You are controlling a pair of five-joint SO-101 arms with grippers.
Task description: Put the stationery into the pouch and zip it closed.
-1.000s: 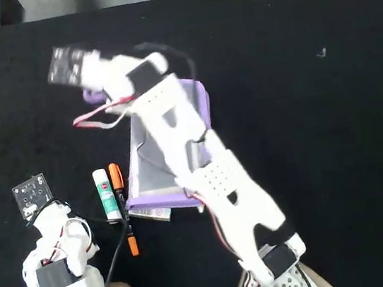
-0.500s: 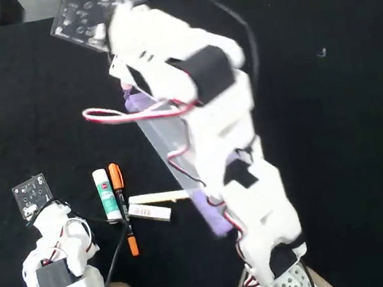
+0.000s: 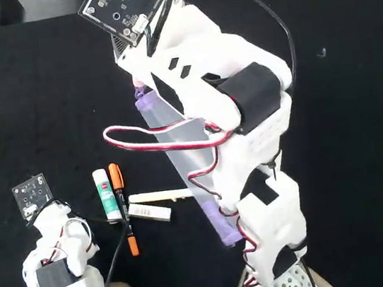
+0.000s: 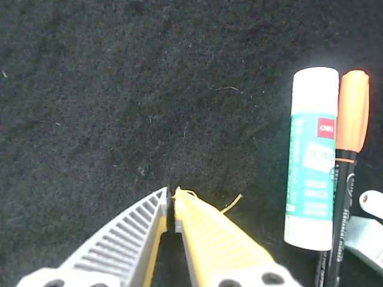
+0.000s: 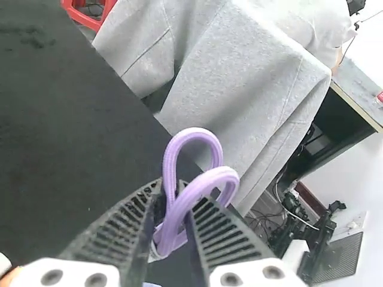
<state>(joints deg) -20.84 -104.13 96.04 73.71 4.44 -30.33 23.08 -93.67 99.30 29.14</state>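
Observation:
My right gripper (image 5: pixel 175 194) is shut on the purple loop (image 5: pixel 190 156) of the pouch. The purple and translucent pouch (image 3: pixel 178 152) hangs tilted off the table, its loop end high under my right gripper (image 3: pixel 139 83) and its lower end (image 3: pixel 227 233) near that arm's base. On the table lie a white and green glue stick (image 3: pixel 106 195), an orange marker (image 3: pixel 121 207) and two white pieces (image 3: pixel 151 212). My left gripper (image 4: pixel 172 194) is shut and holds nothing, hovering beside the glue stick (image 4: pixel 310 179) and the orange marker (image 4: pixel 347 161).
A black cloth (image 3: pixel 339 130) covers the table, with its far edge along the back. A black cable (image 3: pixel 115 261) runs from the left arm's base past the marker. The raised right arm (image 3: pixel 245 121) hangs over the table's middle.
The right arm has risen and swung up, lifting the pouch off the table by its loop. The two white pieces that lay under the pouch's edge are now uncovered. The left arm has kept still.

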